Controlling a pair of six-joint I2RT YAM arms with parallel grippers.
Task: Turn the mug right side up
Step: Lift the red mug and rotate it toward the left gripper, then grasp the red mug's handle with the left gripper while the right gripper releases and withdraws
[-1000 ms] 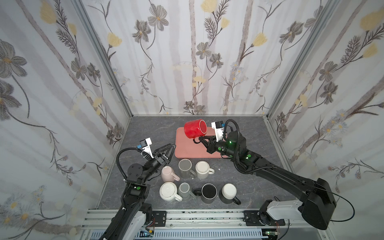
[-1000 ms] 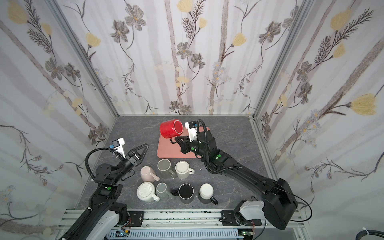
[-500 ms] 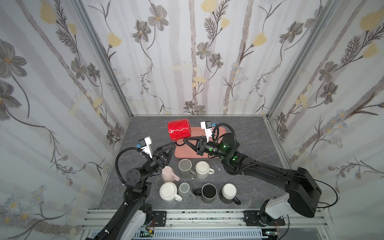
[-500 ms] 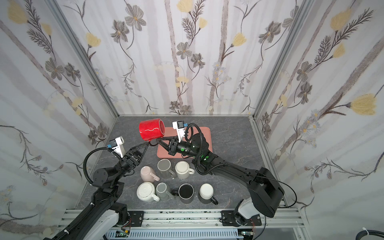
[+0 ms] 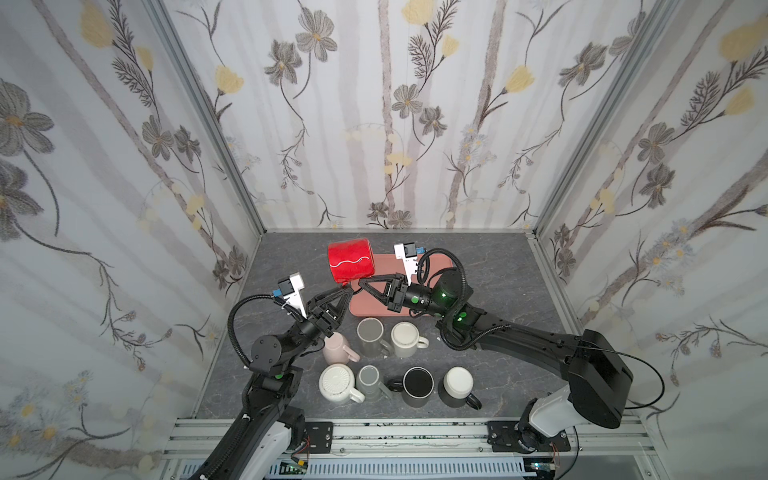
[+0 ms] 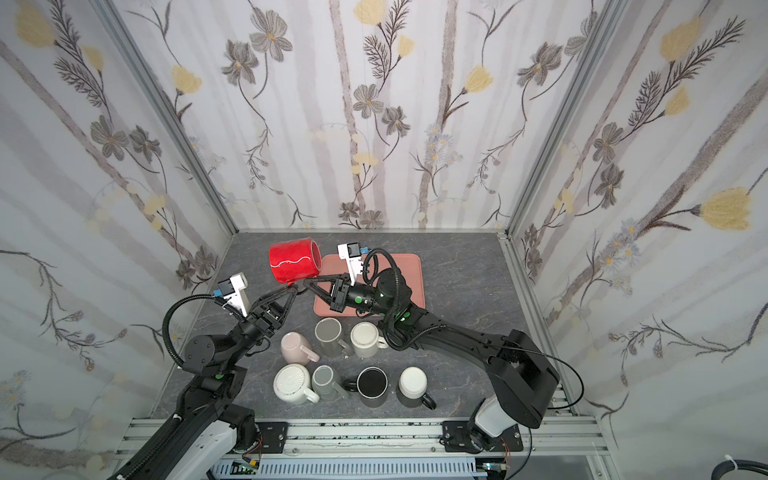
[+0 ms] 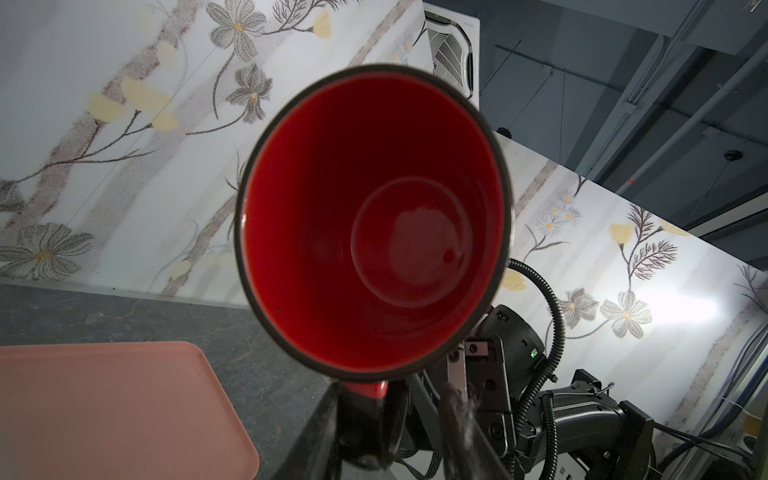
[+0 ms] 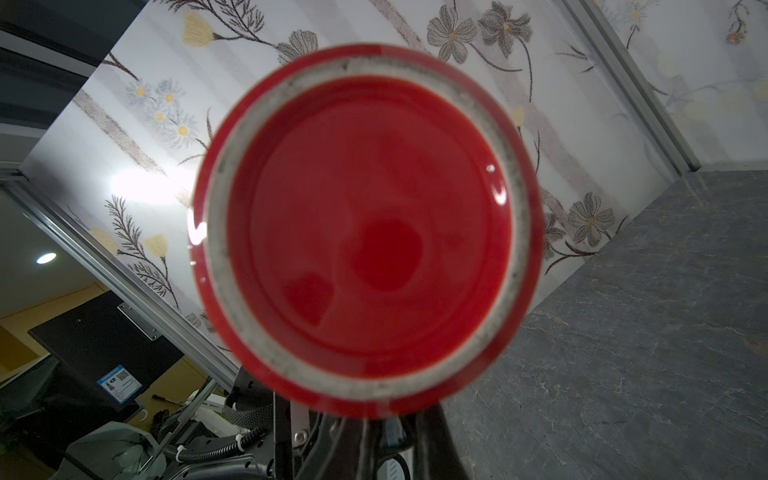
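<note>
Under the red mug (image 5: pixel 349 262), handle (image 7: pixel 365 389) largely hidden from above.

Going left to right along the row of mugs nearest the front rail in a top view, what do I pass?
In order: cream ceramic mug with a ribbed top → plain grey mug → glossy black mug → dark mug with a white top.

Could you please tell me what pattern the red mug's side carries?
The mug bears a thin white wavy line, clearest in a top view.
</note>
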